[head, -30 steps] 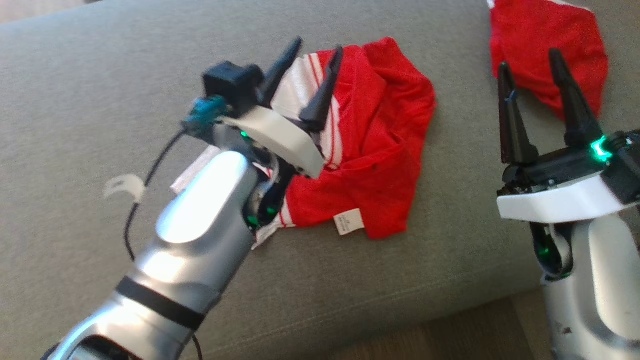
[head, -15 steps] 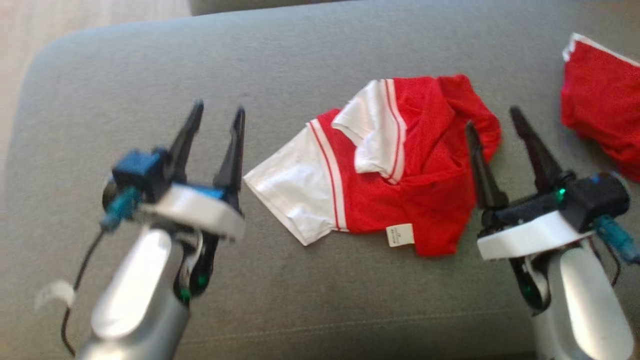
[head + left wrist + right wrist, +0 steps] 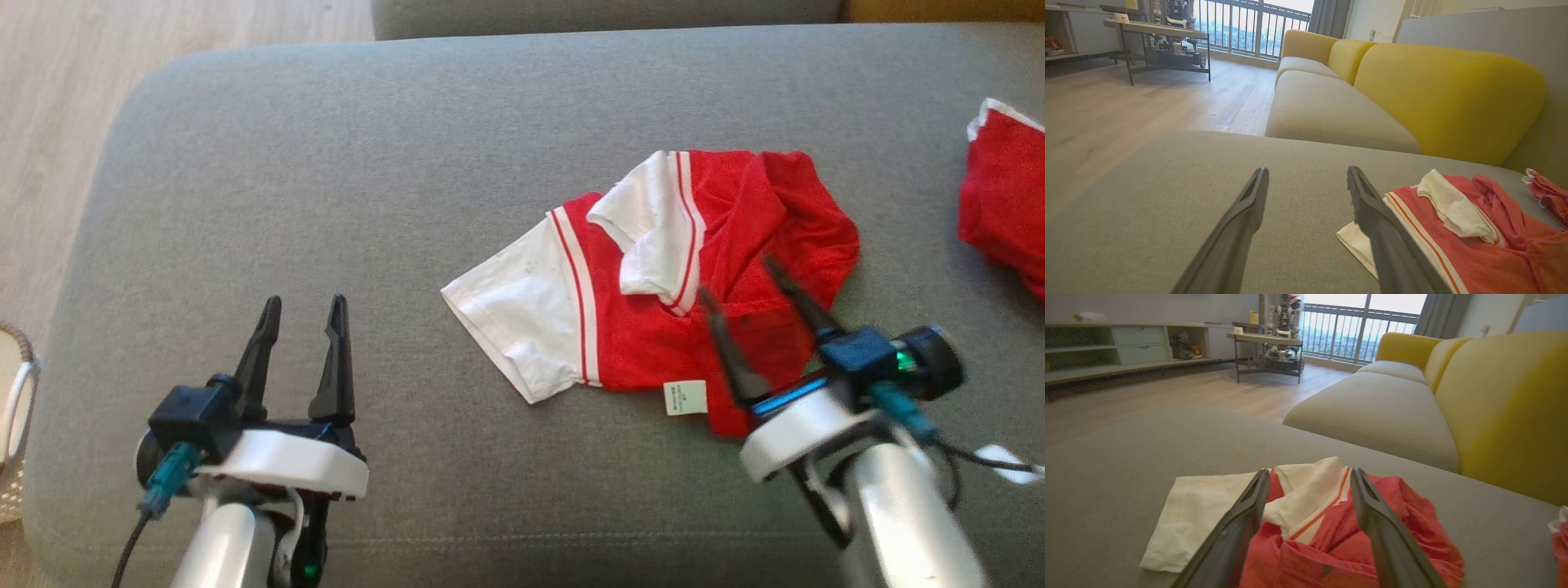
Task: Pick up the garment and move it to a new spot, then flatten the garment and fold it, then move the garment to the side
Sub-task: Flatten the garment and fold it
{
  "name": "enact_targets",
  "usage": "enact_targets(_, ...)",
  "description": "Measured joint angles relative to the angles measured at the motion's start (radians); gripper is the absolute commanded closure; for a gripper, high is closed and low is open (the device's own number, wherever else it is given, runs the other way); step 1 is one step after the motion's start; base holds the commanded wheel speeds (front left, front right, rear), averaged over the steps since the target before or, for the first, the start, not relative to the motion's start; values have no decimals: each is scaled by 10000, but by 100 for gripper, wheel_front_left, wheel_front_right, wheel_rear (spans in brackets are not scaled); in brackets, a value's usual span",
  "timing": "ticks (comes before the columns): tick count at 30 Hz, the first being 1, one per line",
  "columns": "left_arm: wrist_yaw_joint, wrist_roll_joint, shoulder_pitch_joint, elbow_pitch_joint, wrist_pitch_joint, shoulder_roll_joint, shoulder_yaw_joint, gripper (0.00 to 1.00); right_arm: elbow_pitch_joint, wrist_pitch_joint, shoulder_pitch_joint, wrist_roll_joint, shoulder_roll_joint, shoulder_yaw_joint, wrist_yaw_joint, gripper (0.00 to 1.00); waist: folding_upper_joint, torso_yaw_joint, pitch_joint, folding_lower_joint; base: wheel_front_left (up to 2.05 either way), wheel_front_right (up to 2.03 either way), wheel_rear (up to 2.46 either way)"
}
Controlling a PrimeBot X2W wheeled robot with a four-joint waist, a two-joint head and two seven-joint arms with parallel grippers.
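- Risk of a shallow grab: right hand (image 3: 735,278) spread wide, poised over the red near-right part of the garment (image 3: 629,343), gripping nothing; likely to catch one loose layer and drag the rest in a bunch.
- Risk of a snag on the care label (image 3: 684,396) at the near hem, just beside that hand; too small a hold for a lift.
- Possible mix-up with the second red cloth (image 3: 1004,212) at the cushion's right end, well apart from the target.
- Left hand (image 3: 305,300) likewise spread and empty, over bare cushion, well left of the white sleeve (image 3: 514,310); a one-sided lift likely to leave that end trailing.
- Garment crumpled near the middle of the grey sofa cushion (image 3: 326,163): thin, limp knit, red body, white panels edged with red stripes, one white flap folded back over the red.
- Cushion: coarse woven fabric, rounded corners, probably soft underneath; wood floor (image 3: 49,122) beyond its left edge.
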Motion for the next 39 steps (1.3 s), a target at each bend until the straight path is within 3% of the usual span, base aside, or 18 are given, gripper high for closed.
enact_targets(5, -337, 360, -35, -19, -2, -240, 399, 0, 541, 665, -195, -754, 36, 453, 0, 0, 0, 253, 49, 0, 0, 0, 0)
enact_targets(13, -681, 510, -100, 293, -2, -431, 608, 0, 2061, 1845, -1476, -1024, 23, 639, 0, 0, 0, 696, 325, 1, 0, 0, 0)
enact_targets(24, -575, 286, -256, 483, 0, -462, 318, 0, 3908, 2811, -2645, -1542, -88, 13, 0, 0, 0, 1265, 677, 2, 0, 0, 0)
enact_targets(26, -523, 211, -326, 548, 0, -462, 278, 0, 3988, 2702, -2750, -1442, -86, -201, 0, 100, 0, 1328, 715, 2, 0, 0, 0)
enact_targets(39, -485, 144, -339, 734, 0, -466, 209, 0, 3450, 1515, -3385, -470, -63, -742, 0, 100, 0, 1086, 415, 2, 0, 0, 0)
